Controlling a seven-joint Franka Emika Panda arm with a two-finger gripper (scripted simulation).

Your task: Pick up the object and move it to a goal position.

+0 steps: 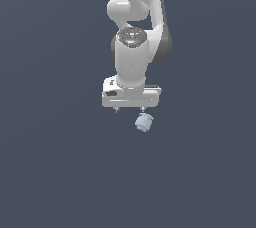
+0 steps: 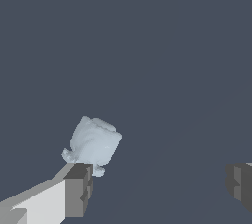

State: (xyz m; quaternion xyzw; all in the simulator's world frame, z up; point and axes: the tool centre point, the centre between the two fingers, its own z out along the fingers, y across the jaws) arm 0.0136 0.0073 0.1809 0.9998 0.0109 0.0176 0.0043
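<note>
You are looking at the gripper (image 1: pixel 129 109) hanging with its fingers spread wide and holding nothing, so treat it as released. The object (image 1: pixel 144 122), a small pale blue-grey lumpy stub, is lying just below the white gripper bar and off toward the exterior view's right, under that end of the bar rather than under its middle. In the wrist view the object (image 2: pixel 93 145) is sitting right by one dark finger pad (image 2: pixel 78 190), partly past its tip, while the other pad (image 2: pixel 240 184) is standing well apart across an open gap; the thing is not lying centred between them. Its long axis is appearing tilted, though the lumpy shape is making that hard to call. You are probably needing to shift sideways toward that near finger before descending. The surface (image 1: pixel 55 172) is showing as plain dark grey-blue, with no goal marker visible.
</note>
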